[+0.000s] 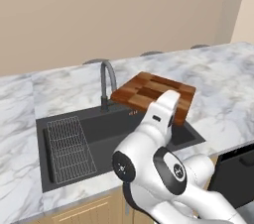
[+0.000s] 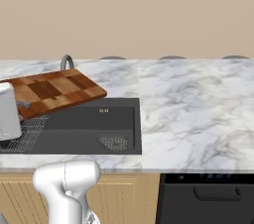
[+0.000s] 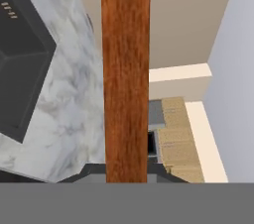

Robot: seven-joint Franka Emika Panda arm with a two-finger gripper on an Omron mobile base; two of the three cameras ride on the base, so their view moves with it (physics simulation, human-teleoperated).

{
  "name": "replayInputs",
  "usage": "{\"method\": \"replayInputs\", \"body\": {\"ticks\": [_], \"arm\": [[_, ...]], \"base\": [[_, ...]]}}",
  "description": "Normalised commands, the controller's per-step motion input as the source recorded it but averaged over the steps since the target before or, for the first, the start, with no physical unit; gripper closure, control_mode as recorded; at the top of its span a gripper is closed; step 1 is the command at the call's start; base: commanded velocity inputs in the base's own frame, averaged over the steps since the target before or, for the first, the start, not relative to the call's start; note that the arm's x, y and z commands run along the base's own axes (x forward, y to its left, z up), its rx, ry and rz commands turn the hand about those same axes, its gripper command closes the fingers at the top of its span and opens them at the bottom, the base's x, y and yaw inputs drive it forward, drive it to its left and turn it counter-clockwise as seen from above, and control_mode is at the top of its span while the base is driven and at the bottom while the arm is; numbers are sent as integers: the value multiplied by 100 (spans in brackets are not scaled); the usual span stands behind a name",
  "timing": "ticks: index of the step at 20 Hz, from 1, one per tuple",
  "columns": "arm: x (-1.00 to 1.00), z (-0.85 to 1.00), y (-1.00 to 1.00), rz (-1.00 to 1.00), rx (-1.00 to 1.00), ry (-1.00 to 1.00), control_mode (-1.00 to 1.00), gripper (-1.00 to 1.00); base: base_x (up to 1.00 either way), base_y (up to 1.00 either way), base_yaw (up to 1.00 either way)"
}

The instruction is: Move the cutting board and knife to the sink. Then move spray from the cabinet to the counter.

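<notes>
The robot's gripper [image 3: 126,176] is shut tight on the brown checkered wooden cutting board [image 1: 149,94], held above the dark grey sink [image 1: 99,134], and it could slip and bang the curved grey faucet [image 1: 106,82].

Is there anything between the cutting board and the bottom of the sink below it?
No. In both base views the cutting board hangs in the air over the sink, and the stretch of basin below it is bare.
</notes>
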Motion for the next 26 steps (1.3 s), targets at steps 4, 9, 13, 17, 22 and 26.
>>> {"method": "replayInputs", "body": {"ticks": [4, 9, 13, 17, 22, 26], "arm": [[12, -1, -10, 0, 12, 7, -100, 100], [21, 0, -15, 0, 19, 16, -100, 100], [22, -2, -14, 0, 16, 9, -100, 100], [7, -12, -15, 1, 11, 7, -100, 100], [15, -21, -20, -1, 10, 13, -100, 100], [8, -30, -11, -2, 9, 14, -100, 100]], "base": [[0, 0, 0], [0, 0, 0], [0, 0, 0], [0, 0, 0], [0, 0, 0], [0, 0, 0]]}}
